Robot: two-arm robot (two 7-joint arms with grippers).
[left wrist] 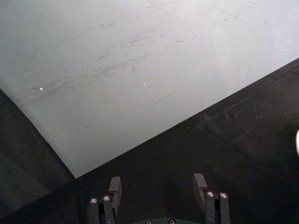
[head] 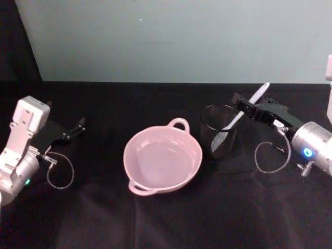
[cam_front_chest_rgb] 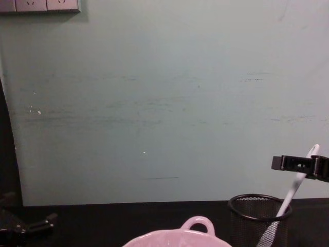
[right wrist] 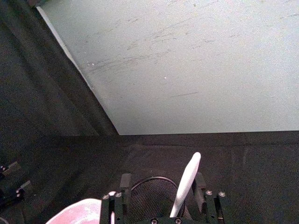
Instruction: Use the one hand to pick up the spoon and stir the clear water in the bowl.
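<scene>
Right gripper [head: 248, 107] level with upper handle of spoon [head: 244, 114], jaws parted, one finger [right wrist: 125, 183] wide of the handle and the other finger [right wrist: 200, 184] close against it; not yet clamped, contact on the near side impossible to confirm. Spoon leaning in black mesh cup [head: 219, 137], blade down inside, handle tip up and angled toward the right arm. Cup just beside pink bowl [head: 193, 168], on its right; clear water inside, loop handle on far rim. Left gripper [head: 66, 133] parked well apart at table's left, fingers spread, idle. Risks, as judged: handle off-centre between the fingers, so closing likely to push the spoon sideways and pivot it on the cup rim rather than pinch it squarely. Slim glossy plastic, prone to slip or rotate in a shallow pinch. Lift along the wrong line apt to drag blade against mesh and tip the light cup toward the bowl. Fast entry into water liable to slop over the low rim onto the black cloth [head: 166, 223].
</scene>
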